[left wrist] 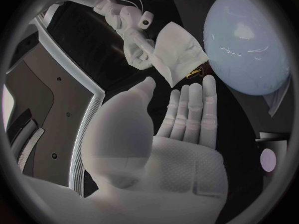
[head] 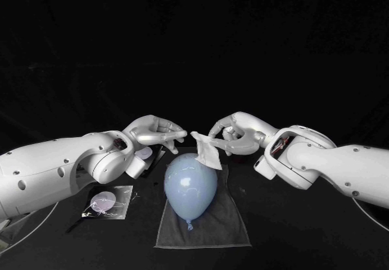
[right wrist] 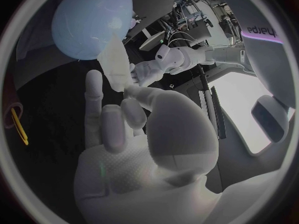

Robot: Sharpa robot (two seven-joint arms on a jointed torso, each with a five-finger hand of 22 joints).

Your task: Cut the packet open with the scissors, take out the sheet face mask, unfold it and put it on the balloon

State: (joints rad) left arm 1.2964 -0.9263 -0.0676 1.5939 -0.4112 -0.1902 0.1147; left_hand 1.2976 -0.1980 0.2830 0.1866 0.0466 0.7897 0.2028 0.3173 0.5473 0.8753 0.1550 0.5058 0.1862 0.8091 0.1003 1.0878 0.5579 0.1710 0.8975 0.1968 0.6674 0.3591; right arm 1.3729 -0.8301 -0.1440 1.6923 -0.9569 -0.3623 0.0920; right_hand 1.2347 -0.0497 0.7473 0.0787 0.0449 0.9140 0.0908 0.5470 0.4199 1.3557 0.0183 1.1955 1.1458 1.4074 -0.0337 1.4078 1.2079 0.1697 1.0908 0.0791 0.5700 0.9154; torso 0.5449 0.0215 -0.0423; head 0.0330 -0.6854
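The black bench [head: 308, 236] carries a grey towel [head: 218, 230] laid flat in front of the robot, and the pale blue balloon [head: 190, 185] lies along it, knot end toward the robot. Both hands hang above the balloon's far, rounded end. The left hand [head: 152, 134] holds nothing: from its wrist I can see its fingers stretched out side by side with the thumb standing apart, the tips just short of the mask. The right hand [head: 233, 134] pinches the sheet face mask [head: 207, 151] between thumb and fingers, and the mask dangles as a small, folded white piece just over the balloon's top. A clear packet [head: 109, 203] lies on the bench beside the towel on the robot's left.
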